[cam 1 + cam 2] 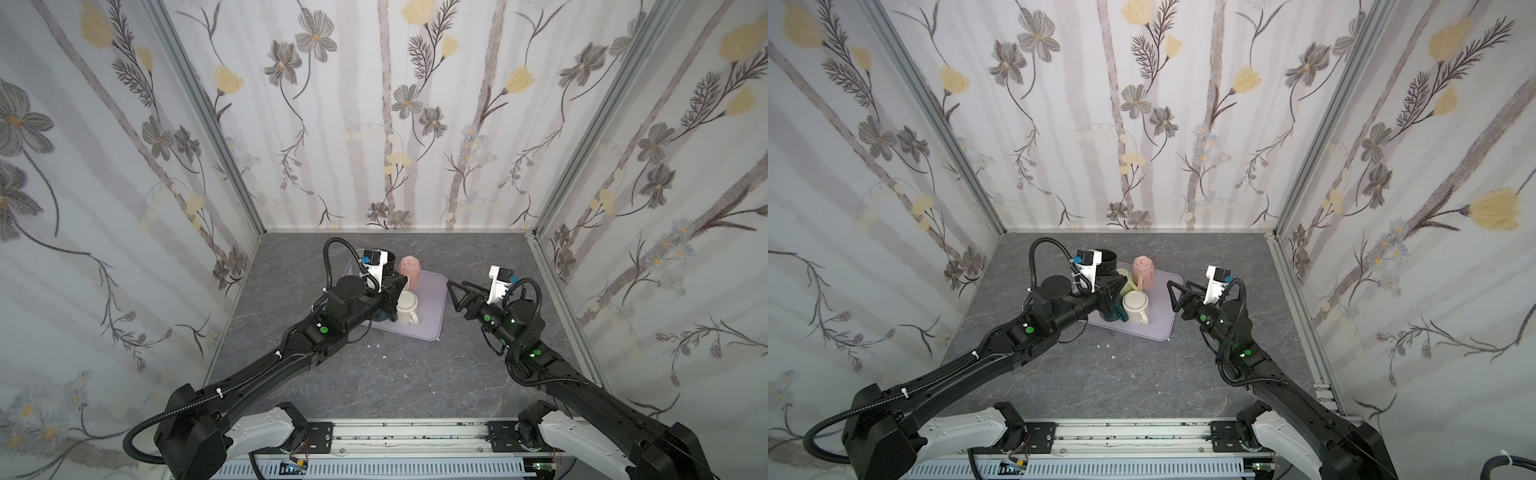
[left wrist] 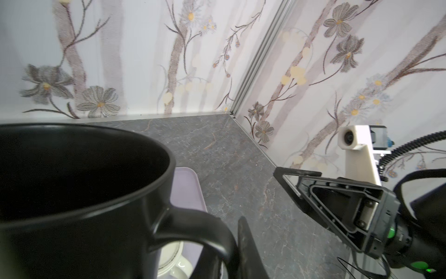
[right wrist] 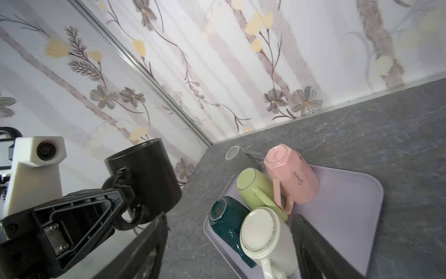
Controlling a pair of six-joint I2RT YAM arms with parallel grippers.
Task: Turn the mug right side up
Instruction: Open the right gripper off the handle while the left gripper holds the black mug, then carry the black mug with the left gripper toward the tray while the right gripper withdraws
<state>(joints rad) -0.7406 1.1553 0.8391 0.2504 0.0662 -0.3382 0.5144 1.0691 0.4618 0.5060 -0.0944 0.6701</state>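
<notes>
Flowered wallpaper covers the three walls around a grey marbled tabletop, and the action sits toward the far end of it. Starting at the left gripper: its jaws are pinched tight on the looped handle of the black mug, nothing else between them. That mug hangs clear of the surface with its mouth facing up, raised over the left side of the lilac tray; the left wrist view looks across its dark open rim with the tray's corner below. The right gripper stands just off the tray's right edge with its jaws spread wide and nothing in them, apart from every mug. On the tray itself five more mugs are bunched together, all bottoms up: a grey mug and a pink mug farthest back, a light green mug touching the pink one, a dark teal mug and a cream mug nearest the robot, its handle pointing toward the front.
</notes>
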